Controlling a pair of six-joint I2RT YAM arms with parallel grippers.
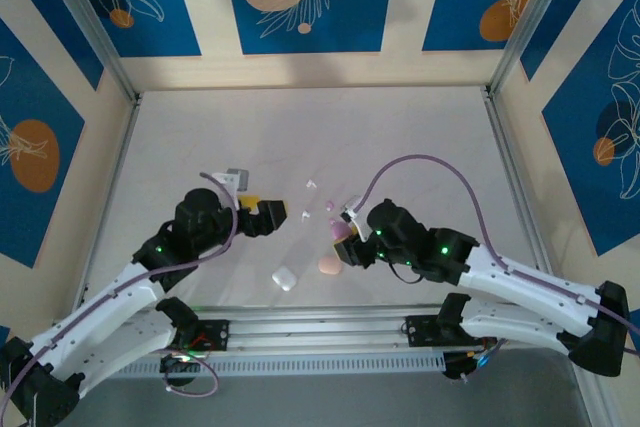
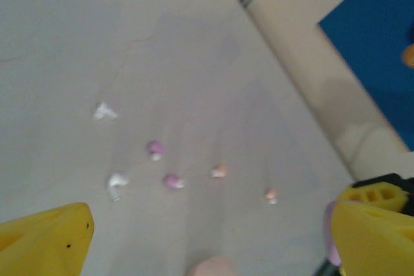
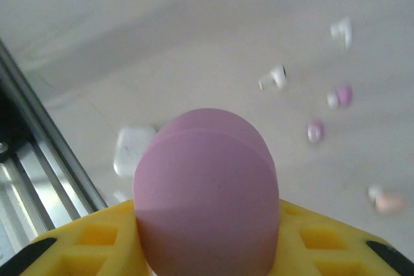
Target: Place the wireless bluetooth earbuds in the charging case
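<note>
The earbuds (image 2: 173, 181) lie loose on the bench (image 2: 194, 63) in a small scatter near its middle: two white, two lilac, two pale pink, none touching. Just near of them, the right claw (image 1: 347, 239) is clamped on the lilac charging case (image 3: 206, 185), whose lid seems shut. A pink case (image 1: 329, 266) and a white case (image 1: 284, 278) rest nearer the arms. The left claw (image 1: 268, 212) hovers left of the buds, spread wide and empty. The held case likely needs opening first, kept level. The left claw should then narrow before dropping on a lilac bud, since such glossy buds may skid from a careless pinch.
</note>
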